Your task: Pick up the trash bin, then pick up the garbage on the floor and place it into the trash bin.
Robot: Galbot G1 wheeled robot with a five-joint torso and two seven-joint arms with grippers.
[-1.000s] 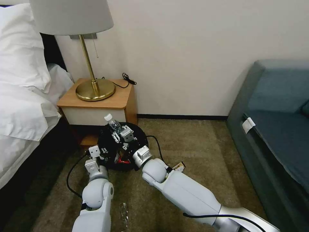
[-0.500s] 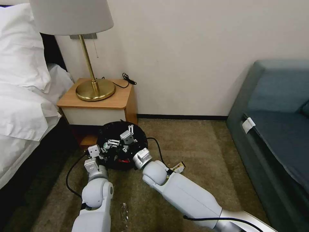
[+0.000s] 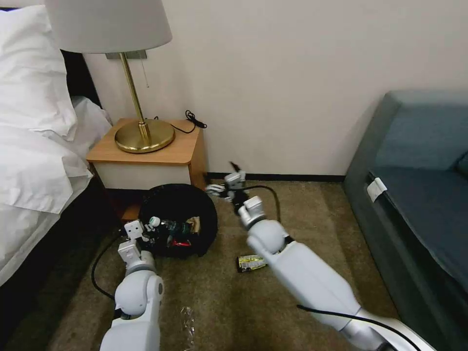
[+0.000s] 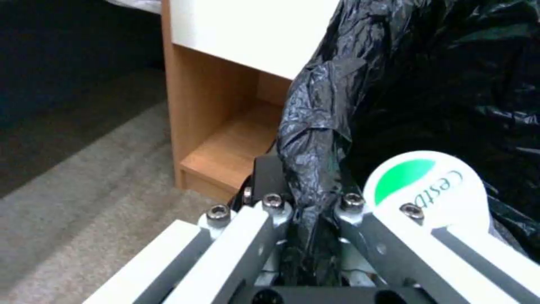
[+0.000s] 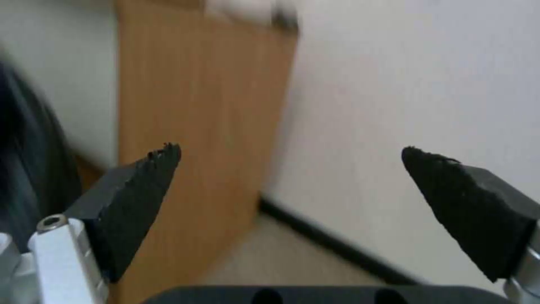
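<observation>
The trash bin (image 3: 178,207), lined with a black bag (image 4: 427,84), stands tilted on the carpet in front of the nightstand. My left gripper (image 3: 147,234) is shut on the bag-covered rim (image 4: 308,198). Inside the bin lie a clear bottle (image 3: 171,227) with a white, green-printed cap (image 4: 425,185), a red wrapper (image 3: 181,242) and tan paper (image 3: 194,223). A flat dark wrapper with yellow print (image 3: 251,262) lies on the floor right of the bin. My right gripper (image 3: 223,181) (image 5: 290,169) hangs open and holds nothing, right of the bin near the nightstand's corner.
A wooden nightstand (image 3: 146,156) with a brass lamp (image 3: 144,134) stands behind the bin, the bed (image 3: 34,161) to its left. A blue sofa (image 3: 419,195) borders the right. A clear scrap of plastic (image 3: 187,319) lies on the carpet near my left arm.
My right gripper let the bottle go into the bin, then swung out to the right towards the wall. The bottle now lies inside. The dark wrapper has come into fuller view.
</observation>
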